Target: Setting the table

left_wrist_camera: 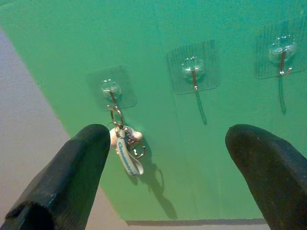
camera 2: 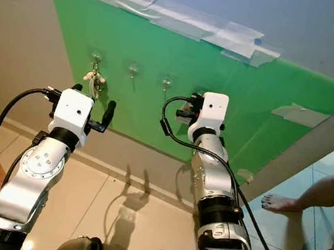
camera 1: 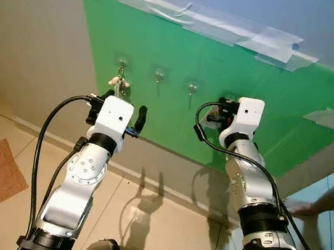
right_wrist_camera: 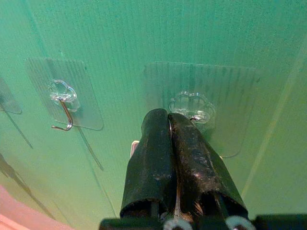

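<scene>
The two silver arms are being raised from the bottom of the head views toward a green board (camera 1: pixel 179 83) taped to the wall. The board is carrying a row of clear stick-on hooks, and every place below is given relative to that row.

The left end effector (camera 1: pixel 124 116) is being held just below the row's left end, short of the board, with its two black fingers (left_wrist_camera: pixel 72 172) spread wide apart and nothing between them. A keyring (left_wrist_camera: pixel 125 146) with a small white tag is hanging from the left end hook (left_wrist_camera: pixel 111 91); the open fingers are being aimed to either side of it, probably so that it can be taken or has just been let go.

The right end effector (right_wrist_camera: pixel 180 139) is being pressed up against the right end hook (right_wrist_camera: pixel 192 108), with its fingers closed together. Something thin and pale (right_wrist_camera: pixel 134 146) is peeking out beside them, but whether it is being gripped cannot be told. The middle hooks (left_wrist_camera: pixel 193 69) are being left bare.

No tabletop or tableware is being shown, so the work is being judged as hanging or fetching small things at the hooks. A person's bare foot (camera 2: pixel 280 203) is resting on the floor (camera 1: pixel 3 139) off to the board's right.
</scene>
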You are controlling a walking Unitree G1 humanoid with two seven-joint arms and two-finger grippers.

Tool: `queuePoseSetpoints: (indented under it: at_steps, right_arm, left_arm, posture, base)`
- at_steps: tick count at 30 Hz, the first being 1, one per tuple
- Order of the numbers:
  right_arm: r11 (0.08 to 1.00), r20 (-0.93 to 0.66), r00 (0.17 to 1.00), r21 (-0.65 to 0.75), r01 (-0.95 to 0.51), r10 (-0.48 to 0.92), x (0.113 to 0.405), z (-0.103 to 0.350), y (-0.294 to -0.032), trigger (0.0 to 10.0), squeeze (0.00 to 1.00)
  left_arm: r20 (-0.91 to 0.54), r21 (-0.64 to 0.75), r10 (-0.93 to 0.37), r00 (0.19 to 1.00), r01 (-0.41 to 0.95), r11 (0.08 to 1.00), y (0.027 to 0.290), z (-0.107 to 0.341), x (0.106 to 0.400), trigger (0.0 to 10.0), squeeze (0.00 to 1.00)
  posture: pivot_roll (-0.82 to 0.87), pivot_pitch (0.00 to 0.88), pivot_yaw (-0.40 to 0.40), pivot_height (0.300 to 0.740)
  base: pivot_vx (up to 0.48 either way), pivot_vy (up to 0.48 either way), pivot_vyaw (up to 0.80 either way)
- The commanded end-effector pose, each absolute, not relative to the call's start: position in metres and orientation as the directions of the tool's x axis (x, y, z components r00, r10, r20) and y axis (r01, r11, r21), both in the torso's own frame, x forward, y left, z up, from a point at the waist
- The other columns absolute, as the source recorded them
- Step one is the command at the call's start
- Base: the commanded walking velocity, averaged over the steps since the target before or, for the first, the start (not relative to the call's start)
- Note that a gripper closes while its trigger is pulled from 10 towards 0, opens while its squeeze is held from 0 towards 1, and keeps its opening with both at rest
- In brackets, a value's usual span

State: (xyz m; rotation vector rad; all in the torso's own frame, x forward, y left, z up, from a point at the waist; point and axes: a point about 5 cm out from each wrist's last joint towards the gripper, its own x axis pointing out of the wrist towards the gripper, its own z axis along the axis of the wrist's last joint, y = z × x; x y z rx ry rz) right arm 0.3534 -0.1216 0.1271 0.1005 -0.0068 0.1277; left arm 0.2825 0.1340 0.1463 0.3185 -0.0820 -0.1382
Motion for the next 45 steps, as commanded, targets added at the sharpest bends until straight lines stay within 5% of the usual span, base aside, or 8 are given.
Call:
queuePoseSetpoints:
  at_steps: [1,10,20,27,45]
  right_arm:
    - [0.991,0.017,0.997,0.104,-0.081,0.08,0.356,0.13,-0.132,10.0,0.0]
    - [0.991,0.171,0.979,-0.089,-0.1,0.114,0.356,0.158,-0.133,10.0,0.0]
    - [0.991,0.146,0.985,-0.114,-0.072,0.088,0.349,0.148,-0.137,10.0,0.0]
    - [0.97,0.282,0.956,-0.242,-0.009,0.079,0.341,0.168,-0.136,10.0,0.0]
    - [0.971,0.227,0.972,-0.239,-0.002,0.058,0.32,0.146,-0.137,10.0,0.0]
  left_arm:
    - [0.055,0.323,-0.153,0.987,0.127,0.938,0.132,0.146,0.282,10.0,0.0]
    - [0.059,0.321,-0.15,0.987,0.123,0.939,0.132,0.146,0.282,10.0,0.0]
    - [0.059,0.32,-0.152,0.987,0.125,0.939,0.131,0.146,0.282,10.0,0.0]
    - [0.06,0.324,-0.155,0.986,0.128,0.938,0.131,0.146,0.282,10.0,0.0]
    - [0.057,0.329,-0.159,0.986,0.132,0.935,0.131,0.145,0.283,10.0,0.0]
  posture:
    - [0.0,0.13,-0.026,0.74]
    - [-0.01,0.124,-0.032,0.74]
    - [-0.01,0.126,-0.037,0.74]
    - [-0.01,0.127,-0.033,0.74]
    - [-0.02,0.125,-0.032,0.74]
  base:
    - [0.0,0.0,0.0]
    - [0.0,0.0,0.0]
    - [0.0,0.0,0.0]
    - [0.0,0.0,0.0]
    - [0.0,0.0,0.0]
